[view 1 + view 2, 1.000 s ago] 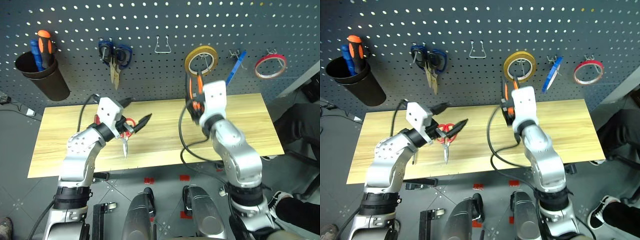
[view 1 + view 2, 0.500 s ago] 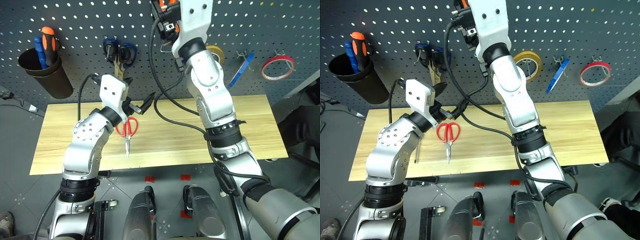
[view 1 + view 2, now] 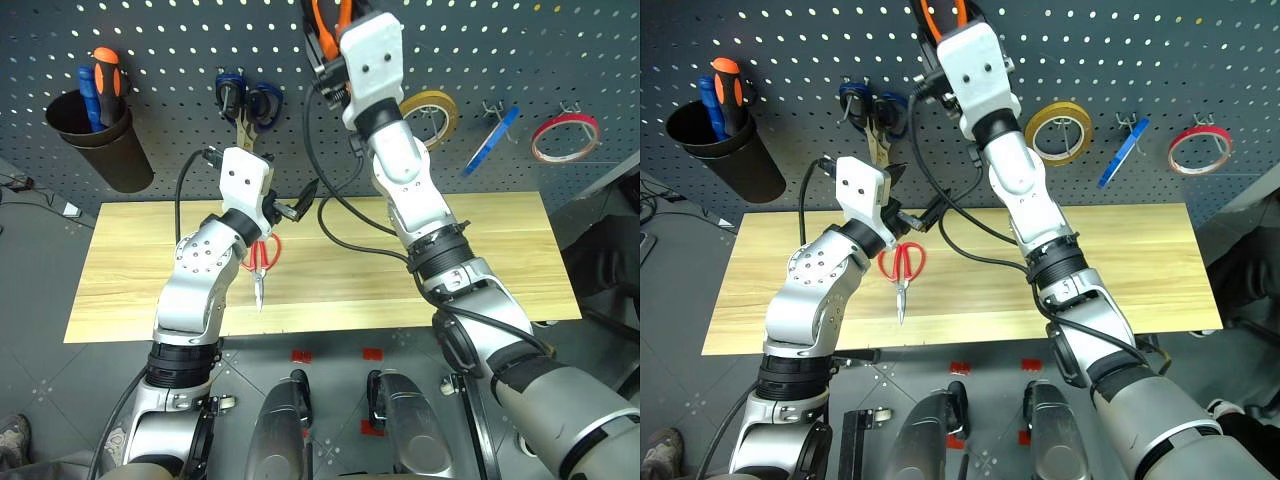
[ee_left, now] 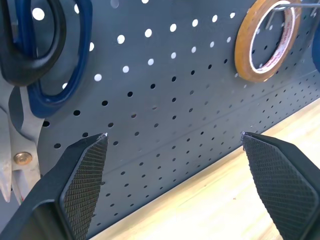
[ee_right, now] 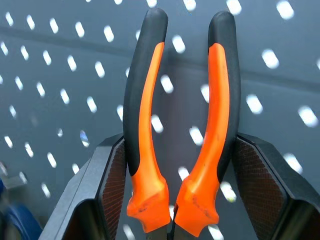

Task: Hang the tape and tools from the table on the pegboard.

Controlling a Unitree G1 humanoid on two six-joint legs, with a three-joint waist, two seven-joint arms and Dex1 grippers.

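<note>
My right gripper [image 3: 330,55] is raised high against the pegboard [image 3: 150,40] and shut on the orange-and-black pliers [image 5: 145,125], whose handles point up between its pads [image 5: 112,190]. The red-handled scissors [image 3: 262,255] lie on the wooden table [image 3: 500,260], blades toward the front edge. My left gripper [image 3: 917,192] hovers open and empty above them, facing the board just below the blue scissors [image 4: 30,60]. The blue tape [image 3: 497,140] hangs on a hook at the right of the board.
A yellow roll [image 3: 430,115] and a red-edged roll [image 3: 565,135] hang on the board beside the blue tape. A dark cup [image 3: 100,150] at the upper left holds orange and blue screwdrivers. Cables trail from my right arm over the table.
My right arm has swung up to the top of the board, carrying the pliers. The left gripper has risen a little toward the board, still open.
</note>
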